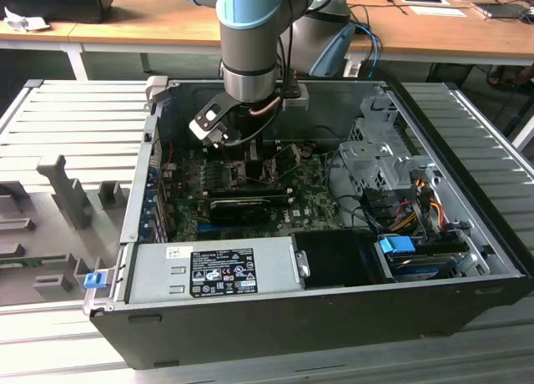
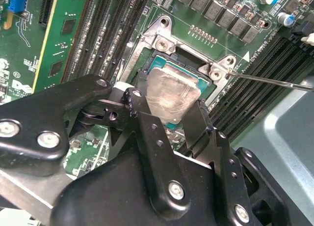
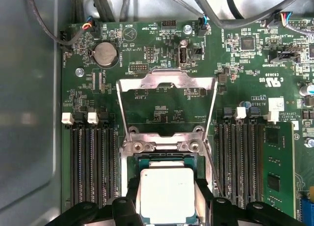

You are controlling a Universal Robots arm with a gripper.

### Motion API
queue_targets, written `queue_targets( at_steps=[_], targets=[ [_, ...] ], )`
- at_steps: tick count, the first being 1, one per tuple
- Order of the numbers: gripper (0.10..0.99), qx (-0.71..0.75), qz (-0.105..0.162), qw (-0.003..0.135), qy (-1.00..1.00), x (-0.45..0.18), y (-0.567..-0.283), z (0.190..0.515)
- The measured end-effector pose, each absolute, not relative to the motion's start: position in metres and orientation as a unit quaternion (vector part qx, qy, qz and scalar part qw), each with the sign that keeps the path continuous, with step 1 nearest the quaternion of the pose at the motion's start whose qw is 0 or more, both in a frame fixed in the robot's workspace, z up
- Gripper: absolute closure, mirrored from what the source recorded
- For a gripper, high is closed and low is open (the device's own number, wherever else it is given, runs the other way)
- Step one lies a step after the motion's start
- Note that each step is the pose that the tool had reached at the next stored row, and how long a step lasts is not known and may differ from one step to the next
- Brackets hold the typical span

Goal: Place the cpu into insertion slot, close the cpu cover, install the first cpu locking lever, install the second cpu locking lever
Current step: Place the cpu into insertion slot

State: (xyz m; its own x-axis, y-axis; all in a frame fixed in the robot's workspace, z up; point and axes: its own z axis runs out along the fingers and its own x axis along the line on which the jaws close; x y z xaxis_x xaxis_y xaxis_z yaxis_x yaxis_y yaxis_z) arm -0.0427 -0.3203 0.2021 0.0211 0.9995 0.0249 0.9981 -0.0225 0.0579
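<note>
One cpu (image 3: 167, 194), a flat square chip with a dull, faintly smeared silver lid, sits over the one insertion slot (image 3: 164, 158), whose dark rim shows just past the chip's edge; I cannot tell whether it is fully seated. The gripper (image 3: 167, 209) is clenched on the cpu: its two black fingers (image 3: 131, 204) press against two opposite edges in both wrist views. The single cpu cover (image 3: 167, 79), a thin bright metal frame with a cut-out middle, is swung fully open away from the slot, leaving the space above the chip clear. Two screws (image 3: 138, 146) hold its hinge bracket. One thin wire locking lever (image 2: 274, 81) stands unlatched beside the slot. Two banks of long black memory slots (image 3: 93, 167) flank the socket closely, one on each side. In the exterior view the arm reaches down into the open dark case (image 1: 292, 321), with a grey power supply (image 1: 213, 271) near the front wall and a perforated drive cage (image 1: 384, 154) toward the exterior view's right
</note>
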Motion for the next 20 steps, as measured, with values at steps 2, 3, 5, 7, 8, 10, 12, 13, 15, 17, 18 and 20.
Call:
queue_targets(
  at_steps=[2,3,5,7,8,10,12,13,15,17,18,20],
  targets=[
    [0.561,0.715,0.029,0.012,0.699,-0.042,-0.320,0.202],
    [0.561,0.715,0.029,0.012,0.699,-0.042,-0.320,0.202],
    [0.561,0.715,0.029,0.012,0.699,-0.042,-0.320,0.202],
    [0.545,0.715,0.029,0.012,0.699,-0.042,-0.320,0.202],
    [0.545,0.715,0.029,0.012,0.699,-0.042,-0.320,0.202],
    [0.482,0.715,0.029,0.012,0.699,-0.042,-0.320,0.202],
    [0.482,0.715,0.029,0.012,0.699,-0.042,-0.320,0.203],
    [0.482,0.715,0.029,0.012,0.699,-0.042,-0.320,0.207],
    [0.565,0.715,0.029,0.012,0.699,-0.042,-0.320,0.211],
    [0.690,0.715,0.029,0.012,0.699,-0.042,-0.320,0.212],
    [0.749,0.715,0.028,0.012,0.699,-0.042,-0.320,0.213],
    [0.980,0.715,0.028,0.012,0.699,-0.042,-0.320,0.216]
  ],
)
